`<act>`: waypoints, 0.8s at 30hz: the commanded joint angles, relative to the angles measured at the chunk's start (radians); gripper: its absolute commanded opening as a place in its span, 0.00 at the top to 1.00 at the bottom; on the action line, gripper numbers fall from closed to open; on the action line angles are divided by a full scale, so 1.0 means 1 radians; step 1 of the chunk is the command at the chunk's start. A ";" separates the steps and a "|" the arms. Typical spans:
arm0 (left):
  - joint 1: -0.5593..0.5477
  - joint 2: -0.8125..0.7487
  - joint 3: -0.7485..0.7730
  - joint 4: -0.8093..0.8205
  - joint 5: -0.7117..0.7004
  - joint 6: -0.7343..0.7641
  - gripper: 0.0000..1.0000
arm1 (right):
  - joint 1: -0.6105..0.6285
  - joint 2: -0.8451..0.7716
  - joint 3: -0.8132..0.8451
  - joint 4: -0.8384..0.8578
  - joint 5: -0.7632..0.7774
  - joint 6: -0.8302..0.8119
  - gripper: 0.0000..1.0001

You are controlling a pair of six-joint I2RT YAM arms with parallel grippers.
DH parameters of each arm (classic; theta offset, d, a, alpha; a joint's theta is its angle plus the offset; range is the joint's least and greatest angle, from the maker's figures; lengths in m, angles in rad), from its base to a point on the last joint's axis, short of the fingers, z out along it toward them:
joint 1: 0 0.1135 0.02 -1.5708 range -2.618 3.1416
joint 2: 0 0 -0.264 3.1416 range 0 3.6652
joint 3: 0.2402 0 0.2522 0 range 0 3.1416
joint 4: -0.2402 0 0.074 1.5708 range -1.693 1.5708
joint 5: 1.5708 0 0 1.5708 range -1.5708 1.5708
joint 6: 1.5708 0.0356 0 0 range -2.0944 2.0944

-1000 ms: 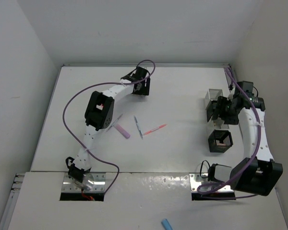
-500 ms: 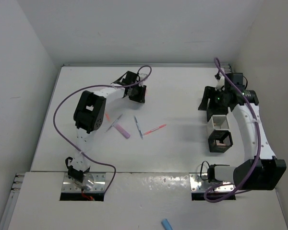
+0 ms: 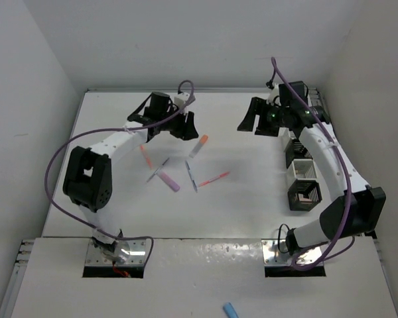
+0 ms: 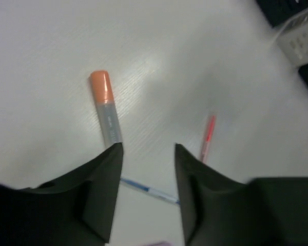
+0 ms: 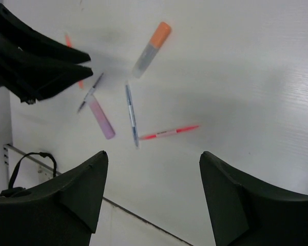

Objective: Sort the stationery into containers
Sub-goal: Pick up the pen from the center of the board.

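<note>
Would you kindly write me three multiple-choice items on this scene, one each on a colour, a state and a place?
1. What colour is the mesh container nearest the arm bases?
A. Silver-white
B. Black
C. Blue

2. How do the jaws of the right gripper stand?
A. Shut on a pen
B. Shut on a box
C. Wide apart, nothing between them

3. Where is the orange-capped marker?
A. Flat on the table, close to the left gripper
B. Inside that container
C. Between the right gripper's jaws

Answers:
1. B, since its wire walls are dark in the top view.
2. C, since the right wrist view shows only table between the spread jaws.
3. A, since the left wrist view shows it lying on the white surface.
</note>
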 commanded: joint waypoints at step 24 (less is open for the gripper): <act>-0.215 0.306 0.208 -0.193 -0.591 0.032 0.50 | -0.009 -0.081 -0.087 0.038 0.069 0.009 0.28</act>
